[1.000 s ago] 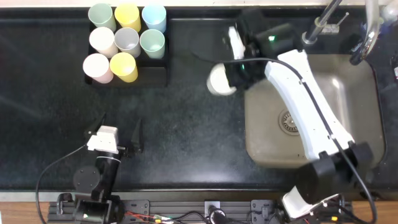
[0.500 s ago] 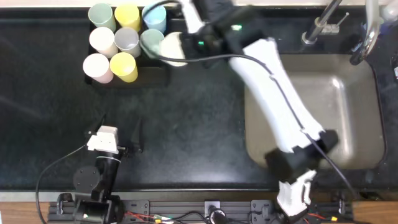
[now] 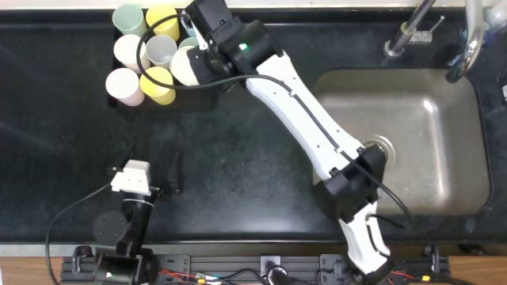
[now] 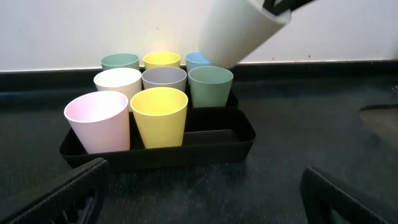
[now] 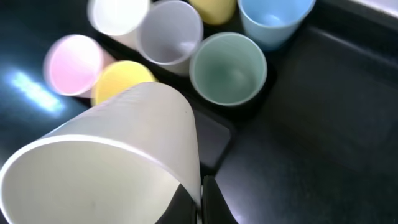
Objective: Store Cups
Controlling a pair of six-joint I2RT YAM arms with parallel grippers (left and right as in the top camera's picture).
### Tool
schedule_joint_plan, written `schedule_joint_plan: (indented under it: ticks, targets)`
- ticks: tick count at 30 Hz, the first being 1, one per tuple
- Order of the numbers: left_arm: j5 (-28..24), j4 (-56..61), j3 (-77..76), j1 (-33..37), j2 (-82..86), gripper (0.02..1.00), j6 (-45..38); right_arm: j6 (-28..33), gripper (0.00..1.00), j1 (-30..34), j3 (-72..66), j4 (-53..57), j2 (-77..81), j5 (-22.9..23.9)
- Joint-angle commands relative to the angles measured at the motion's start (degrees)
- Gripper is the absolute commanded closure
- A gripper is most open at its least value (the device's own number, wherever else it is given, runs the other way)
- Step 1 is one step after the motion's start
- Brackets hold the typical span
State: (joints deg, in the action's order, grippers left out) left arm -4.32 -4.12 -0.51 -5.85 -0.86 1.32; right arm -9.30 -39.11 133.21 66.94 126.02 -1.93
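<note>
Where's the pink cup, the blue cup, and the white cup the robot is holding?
pink cup (image 4: 99, 127), left wrist view, on its outer side wall.
blue cup (image 5: 273, 15), right wrist view, inside its open mouth.
white cup (image 4: 239, 28), left wrist view, on its tilted side wall.

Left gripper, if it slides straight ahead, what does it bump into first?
Probably not the tray's front wall: the left gripper, open, is high enough to pass above it. The pink cup and the front yellow cup stand just behind that wall. What it would bump into first is hard to judge.
</note>
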Motion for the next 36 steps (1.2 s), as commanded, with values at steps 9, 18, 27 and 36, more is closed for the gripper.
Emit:
schedule_joint_plan:
  ticks: [9,18,27,36]
  targets:
    - [-0.6,-0.2,0.0,0.4,0.5,0.020,0.2,-1.5,0.961,-0.8,2.0,0.0,5.4,3.5]
    - [-0.6,-0.2,0.0,0.4,0.5,0.018,0.2,-3.0,0.961,-0.8,1.9,-0.2,8.2,3.0]
    - [-0.6,-0.2,0.0,0.4,0.5,0.018,0.2,-3.2,0.958,-0.7,1.9,-0.3,10.6,0.9]
    - [-0.6,-0.2,0.0,0.4,0.5,0.018,0.2,-3.6,0.956,-0.7,1.9,-0.4,11.9,0.2]
